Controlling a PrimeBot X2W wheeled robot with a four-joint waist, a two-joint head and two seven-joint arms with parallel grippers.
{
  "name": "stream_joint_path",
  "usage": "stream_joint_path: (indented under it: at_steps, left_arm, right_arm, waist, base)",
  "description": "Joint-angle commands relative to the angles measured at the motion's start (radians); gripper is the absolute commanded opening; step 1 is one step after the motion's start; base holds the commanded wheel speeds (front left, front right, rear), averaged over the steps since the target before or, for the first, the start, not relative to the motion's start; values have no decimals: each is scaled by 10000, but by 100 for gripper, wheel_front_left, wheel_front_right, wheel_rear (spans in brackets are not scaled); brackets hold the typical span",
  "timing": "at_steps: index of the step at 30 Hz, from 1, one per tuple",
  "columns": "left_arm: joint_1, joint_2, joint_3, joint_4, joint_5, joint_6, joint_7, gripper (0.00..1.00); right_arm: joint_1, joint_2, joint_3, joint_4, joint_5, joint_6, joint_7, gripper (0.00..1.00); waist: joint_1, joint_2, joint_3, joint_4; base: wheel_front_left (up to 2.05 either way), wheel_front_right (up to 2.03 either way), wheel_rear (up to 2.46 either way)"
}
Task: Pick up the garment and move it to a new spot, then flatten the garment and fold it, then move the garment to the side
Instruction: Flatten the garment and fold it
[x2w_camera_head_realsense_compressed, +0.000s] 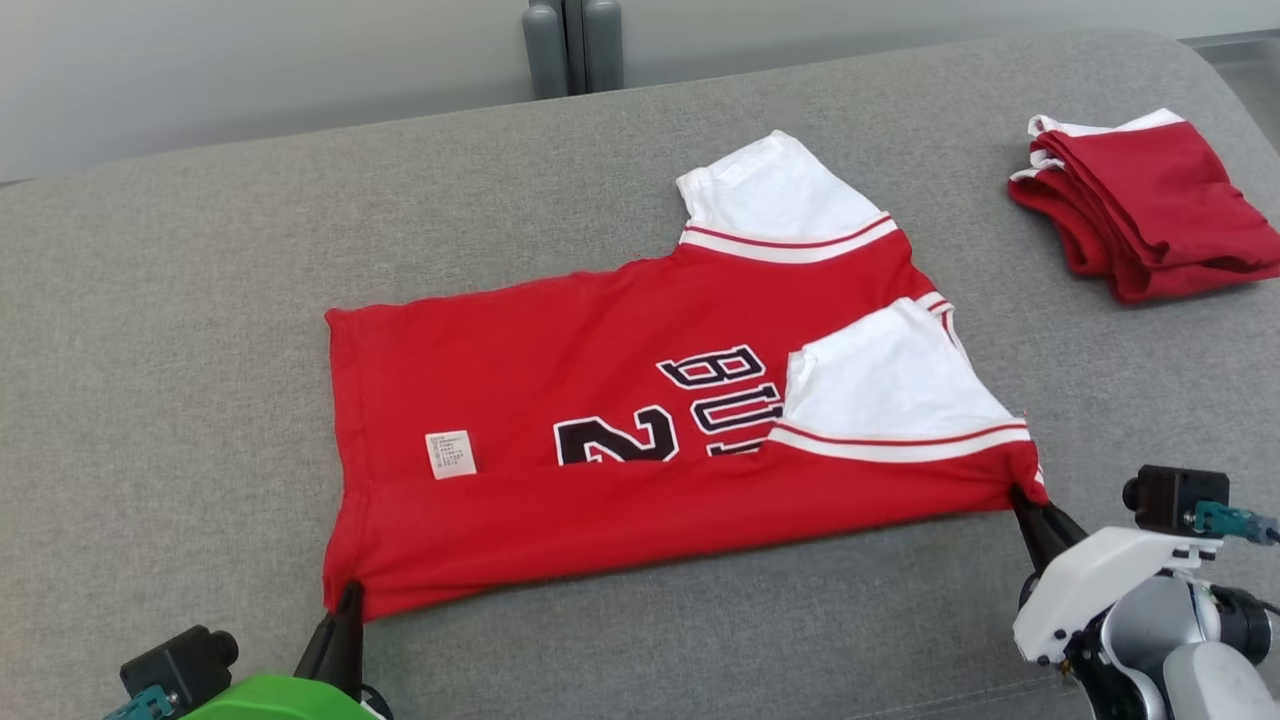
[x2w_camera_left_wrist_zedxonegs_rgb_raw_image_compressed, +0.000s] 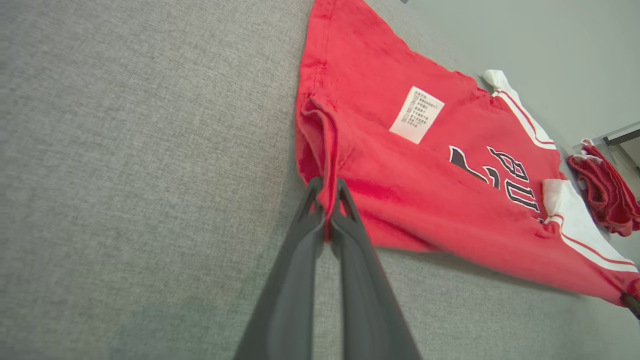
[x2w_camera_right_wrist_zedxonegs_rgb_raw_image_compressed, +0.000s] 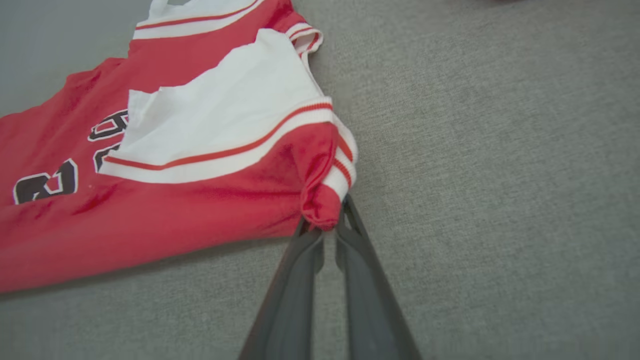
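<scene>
The garment (x2w_camera_head_realsense_compressed: 640, 440) is a red jersey with white sleeves and dark lettering, lying mostly flat on the grey cushion with its near long edge folded over. My left gripper (x2w_camera_head_realsense_compressed: 350, 598) is shut on the near-left hem corner; the left wrist view shows the red cloth (x2w_camera_left_wrist_zedxonegs_rgb_raw_image_compressed: 350, 150) pinched between that gripper's (x2w_camera_left_wrist_zedxonegs_rgb_raw_image_compressed: 327, 192) tips. My right gripper (x2w_camera_head_realsense_compressed: 1020, 497) is shut on the near-right shoulder corner. In the right wrist view the bunched red fabric (x2w_camera_right_wrist_zedxonegs_rgb_raw_image_compressed: 200, 200) sits between the tips of that gripper (x2w_camera_right_wrist_zedxonegs_rgb_raw_image_compressed: 325, 220). A white label (x2w_camera_head_realsense_compressed: 451, 454) shows on the jersey.
A stack of folded red and white garments (x2w_camera_head_realsense_compressed: 1150, 205) lies at the far right of the grey cushion (x2w_camera_head_realsense_compressed: 180, 350). Grey posts (x2w_camera_head_realsense_compressed: 573, 45) stand behind the cushion's far edge. Bare cushion stretches to the left and in front of the jersey.
</scene>
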Motion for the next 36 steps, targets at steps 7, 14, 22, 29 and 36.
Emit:
stream_joint_path:
  at_steps: [7, 14, 22, 29, 36]
  left_arm:
    - [204, 45, 156, 171, 111, 224, -228, 100]
    - [-969, 1025, 365, -173, 692, 198, 18, 100]
    - [-3808, 2110, -529, 642, 1939, -129, 1116, 100]
    - [-6136, 2331, -1260, 2465, 2579, -377, 2082, 100]
    - [-7349, 2413, -1565, 3821, 2974, -413, 2313, 100]
  right_arm:
    - [832, 367, -314, -535, -164, -19, -84, 100]
    - [906, 427, -646, -924, -475, -19, -229, 100]
    - [21, 433, -437, -1539, -841, -19, -251, 100]
    - [-971, 257, 245, -1717, -917, -19, -208, 100]
    - [-1647, -40, 542, -1547, -868, -19, -296, 100]
  waist:
    - [0, 0, 52, -107]
    - [0, 0, 130, -94]
    - [0, 0, 821, -192]
    - [0, 0, 1898, -466]
    - [0, 0, 2440, -628]
  base:
    - [0, 0, 0]
    - [0, 0, 0]
    - [0, 0, 0]
    - [0, 0, 0]
    - [0, 0, 0]
